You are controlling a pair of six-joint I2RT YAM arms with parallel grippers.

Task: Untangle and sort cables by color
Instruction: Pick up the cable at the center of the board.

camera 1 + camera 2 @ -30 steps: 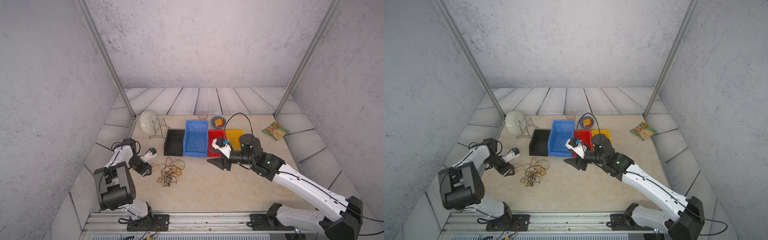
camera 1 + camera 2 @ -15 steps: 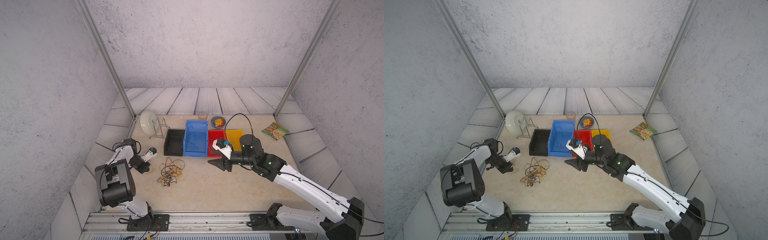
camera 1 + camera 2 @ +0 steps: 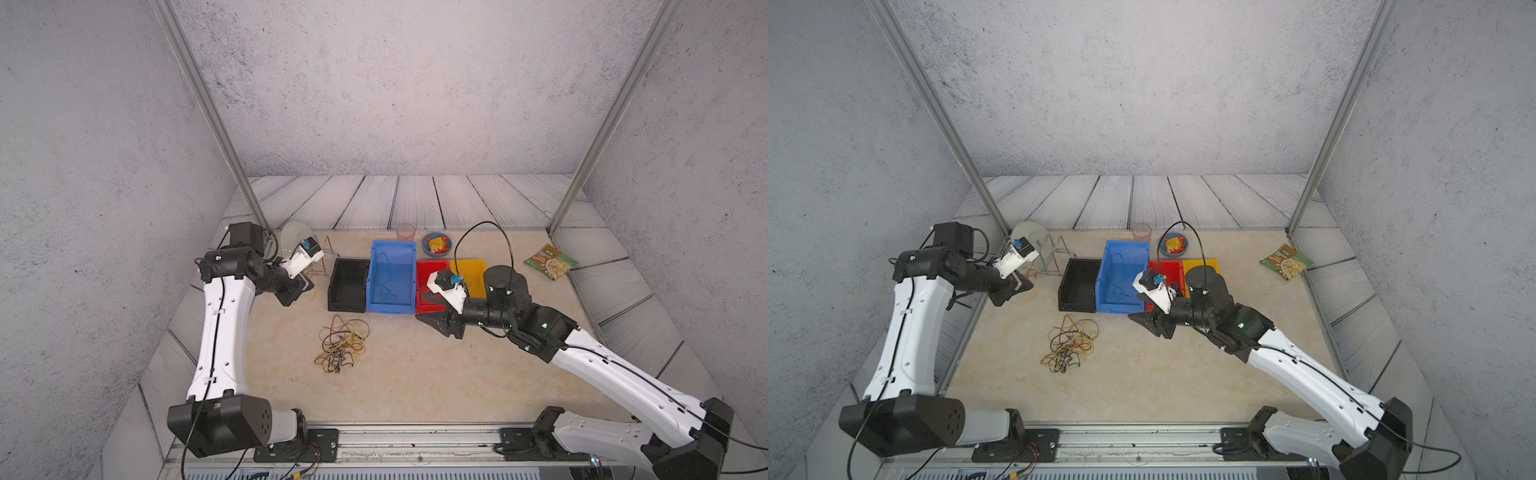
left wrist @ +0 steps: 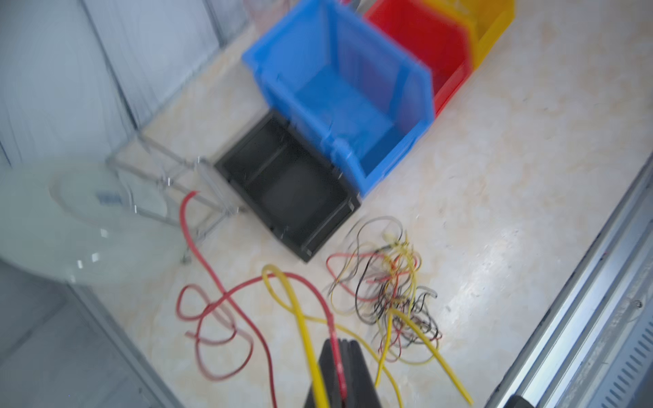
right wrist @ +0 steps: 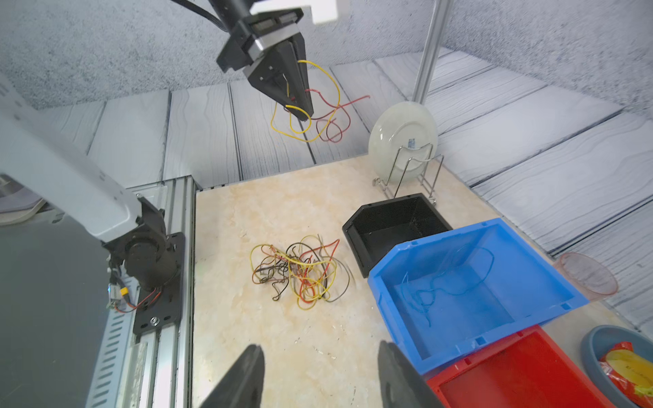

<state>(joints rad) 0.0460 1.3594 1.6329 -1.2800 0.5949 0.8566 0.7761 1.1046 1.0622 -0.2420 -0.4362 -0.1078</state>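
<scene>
Left claw [image 5: 303, 112] is clamped on 2 cables, 1 yellow cable [image 4: 300, 318] and 1 red cable [image 4: 182, 222], dangling in the air near 1 plate [image 5: 403, 137]. Right claw [image 5: 319, 353] hovers wide and empty before 4 bins [image 3: 348, 308]. 1 tangle [image 3: 341, 345] lies on the table [image 3: 415, 374]. Blue strands [image 5: 456, 284], too snarled to count, lie in the blue bin [image 3: 392, 246].

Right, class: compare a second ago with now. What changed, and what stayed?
The left end effector shut on a yellow cable and a red cable, then lifted them off the table, up toward the plate. The right end effector stayed open near the red bin; the tangle and the bins did not move.
</scene>
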